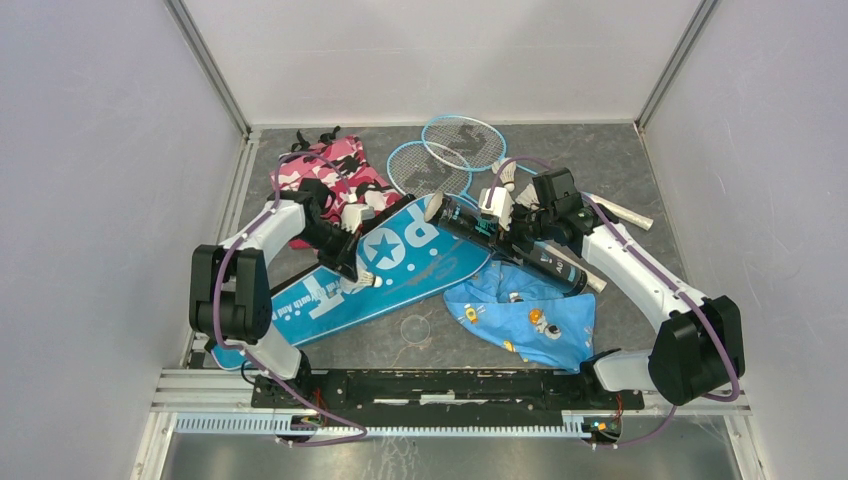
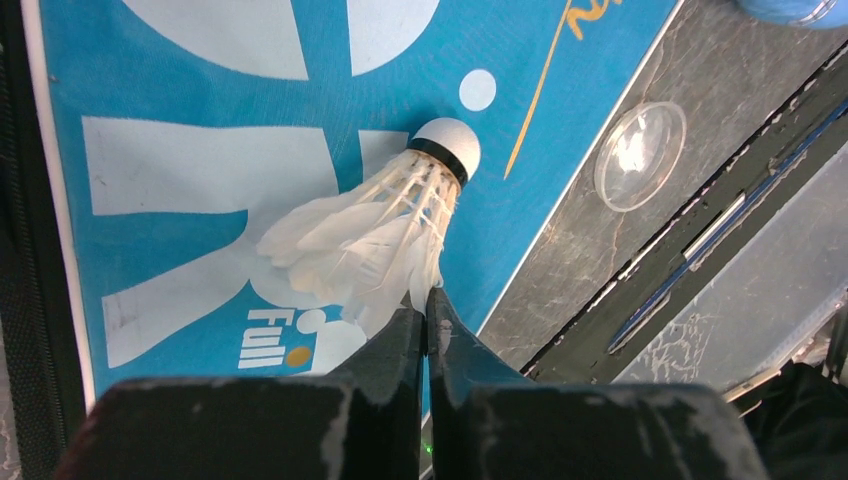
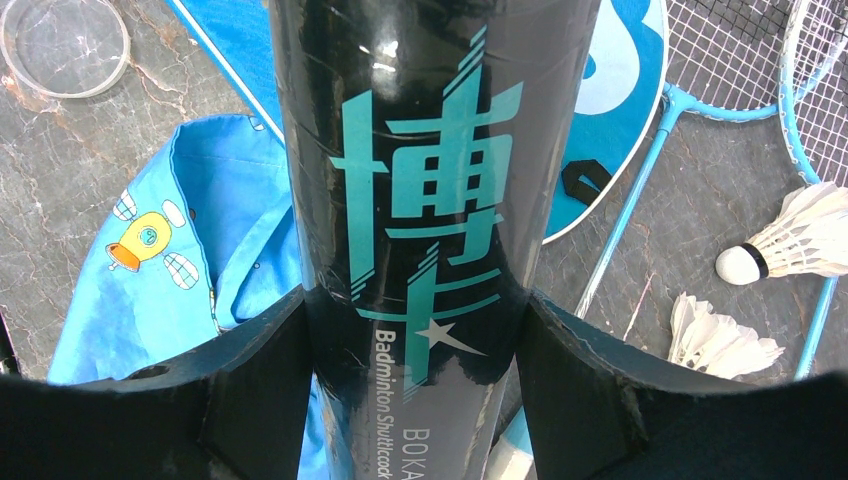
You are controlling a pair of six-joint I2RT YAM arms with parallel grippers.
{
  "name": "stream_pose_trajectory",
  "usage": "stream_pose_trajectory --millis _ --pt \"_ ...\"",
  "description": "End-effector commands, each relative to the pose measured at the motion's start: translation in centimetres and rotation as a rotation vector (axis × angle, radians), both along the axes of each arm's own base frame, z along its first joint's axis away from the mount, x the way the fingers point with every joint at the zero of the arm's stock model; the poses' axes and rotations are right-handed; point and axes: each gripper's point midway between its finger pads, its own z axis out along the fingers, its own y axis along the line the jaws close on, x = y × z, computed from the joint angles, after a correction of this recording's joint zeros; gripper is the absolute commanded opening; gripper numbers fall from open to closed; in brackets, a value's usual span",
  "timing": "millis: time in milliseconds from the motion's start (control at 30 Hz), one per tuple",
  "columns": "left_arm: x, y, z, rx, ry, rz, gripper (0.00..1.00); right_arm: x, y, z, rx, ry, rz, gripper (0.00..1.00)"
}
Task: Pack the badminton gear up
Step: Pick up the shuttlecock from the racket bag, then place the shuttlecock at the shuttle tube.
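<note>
My left gripper (image 2: 428, 302) is shut on the feather edge of a white shuttlecock (image 2: 390, 235) and holds it just above the blue "SPORT" cover (image 2: 200, 150). From above, this gripper (image 1: 352, 268) is over the middle of the cover (image 1: 400, 265). My right gripper (image 3: 415, 330) is shut on the black tube (image 3: 430, 150), a finger on each side; from above, the tube (image 1: 560, 268) lies slanted under it (image 1: 508, 236). Two light-blue racquets (image 1: 445, 160) lie at the back. Two more shuttlecocks (image 3: 790, 245) (image 3: 720, 340) lie by the racquet shafts.
A pink camouflage bag (image 1: 325, 170) lies at the back left behind the left arm. A blue cartoon-print cloth (image 1: 530, 320) lies at the front right, partly under the tube. A clear round lid (image 1: 415, 327) lies on the table near the front edge.
</note>
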Motion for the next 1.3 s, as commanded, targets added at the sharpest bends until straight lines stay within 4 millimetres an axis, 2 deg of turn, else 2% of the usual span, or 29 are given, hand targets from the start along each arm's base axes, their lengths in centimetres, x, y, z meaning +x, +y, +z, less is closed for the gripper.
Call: stream_pose_trajectory --millis 0,167,300,433,600,733,833,967,1267 --pt "2.1 -1.3 1.8 -0.080 -0.072 0.020 0.04 0.8 0.1 1.0 0.015 -0.057 0.006 0.05" --pt "2.9 -1.9 3.4 -0.122 -0.127 0.009 0.02 0.7 0.1 0.8 0.013 -0.055 0.011 0.05" --pt "3.5 -2.7 5.7 -0.178 -0.190 -0.010 0.02 0.3 0.3 0.8 0.016 -0.053 0.039 0.05" --pt "3.9 -3.7 8.5 -0.246 -0.261 -0.043 0.02 -0.3 0.4 0.6 0.015 -0.051 0.081 0.05" --pt "4.1 -5.0 13.0 -0.337 -0.383 -0.098 0.02 -0.9 0.4 -0.4 -0.014 -0.037 0.125 0.05" --pt "3.7 -6.3 16.5 -0.391 -0.474 -0.154 0.02 -1.5 0.6 -1.2 -0.034 -0.014 0.161 0.04" --pt "3.1 -7.4 18.1 -0.405 -0.519 -0.202 0.02 -1.7 0.9 -1.4 -0.042 -0.009 0.176 0.04" --pt "2.6 -9.0 19.1 -0.399 -0.558 -0.243 0.02 -2.1 1.2 -1.6 -0.044 0.001 0.196 0.04" --pt "2.0 -11.6 17.9 -0.352 -0.557 -0.313 0.02 -2.5 1.8 -1.7 -0.035 0.017 0.219 0.04"
